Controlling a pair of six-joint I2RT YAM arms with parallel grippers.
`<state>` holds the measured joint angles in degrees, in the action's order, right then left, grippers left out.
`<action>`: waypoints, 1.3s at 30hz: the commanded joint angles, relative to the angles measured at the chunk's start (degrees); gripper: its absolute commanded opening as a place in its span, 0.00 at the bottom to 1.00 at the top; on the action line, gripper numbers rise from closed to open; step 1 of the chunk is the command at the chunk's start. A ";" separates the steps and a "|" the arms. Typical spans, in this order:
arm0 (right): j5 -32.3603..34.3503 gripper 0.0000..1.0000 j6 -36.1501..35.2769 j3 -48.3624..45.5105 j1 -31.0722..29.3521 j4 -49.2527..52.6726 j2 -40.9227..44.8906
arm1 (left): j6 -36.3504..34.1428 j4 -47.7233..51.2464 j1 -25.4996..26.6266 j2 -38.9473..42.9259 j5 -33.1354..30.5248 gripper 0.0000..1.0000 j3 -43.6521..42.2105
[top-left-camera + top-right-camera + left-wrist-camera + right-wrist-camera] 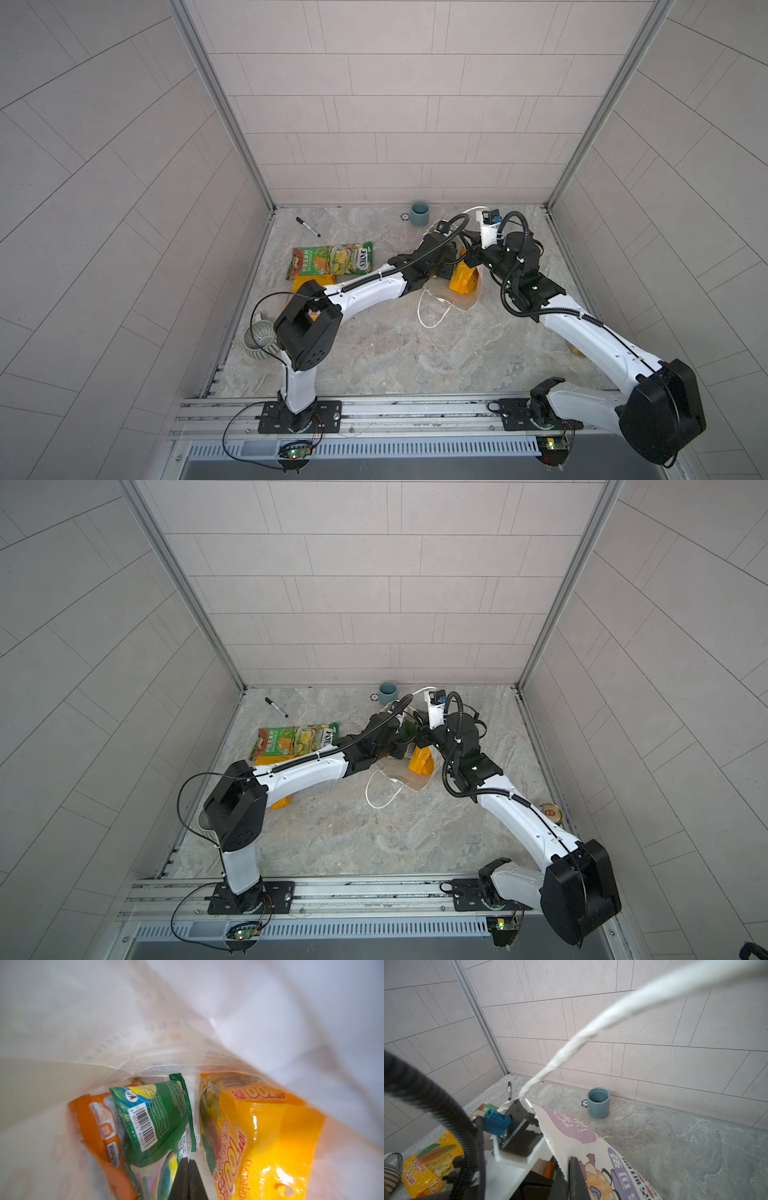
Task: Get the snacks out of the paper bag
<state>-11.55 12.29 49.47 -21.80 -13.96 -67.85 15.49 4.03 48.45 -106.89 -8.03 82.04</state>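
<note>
Closest of all are the two matte black fingers of my left end effector, pressed flat together deep inside the tall white paper bag. Their tips touch the crimped edge of a glossy green plastic packet with a barcode label, though I cannot tell whether they pinch it. Beside it in the bag lie a crinkled orange packet and a shiny yellow-orange packet with red lettering. The thin paper walls let the outer print show through faintly.

From the left in both top views, a ribbed grey-white ceramic mug sits at the edge of the grey marbled table, then a slim black marker pen. Three flat snacks already lie out on the table: a green packet printed with chips, a yellow-green FOX'S packet touching it, and an orange-yellow packet partly under my left arm.

Right of centre the paper bag's mouth opens toward the overhead camera, one white cord handle looped on the table. Behind it stands a small cylindrical grey-blue cup with a round chip at its base. My right end effector is clamped on the bag's zigzag-cut rim beside the purple cartoon print, and a twisted cord handle arches above. Far right, a round gold tin lid lies by the wall.
</note>
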 commanded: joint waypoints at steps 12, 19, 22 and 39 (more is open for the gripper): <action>-1.06 0.00 0.72 -0.53 -0.35 -3.18 0.36 | 0.50 5.73 0.25 -4.45 -2.60 0.47 4.61; -1.28 0.00 0.89 -0.78 -0.41 -3.63 0.44 | 2.09 8.34 0.26 -9.09 -3.89 0.51 7.08; -1.43 0.00 0.89 -0.82 -0.35 -3.75 0.31 | 2.53 9.97 0.22 -11.41 -4.39 0.53 9.01; -1.71 0.00 0.89 -1.14 -0.36 -4.41 -0.22 | 1.74 4.40 0.07 -15.83 1.56 0.18 10.26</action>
<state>-10.17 12.34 48.56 -21.34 -15.35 -67.99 17.98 9.65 48.66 -122.17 -7.68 92.33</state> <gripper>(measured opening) 0.048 0.186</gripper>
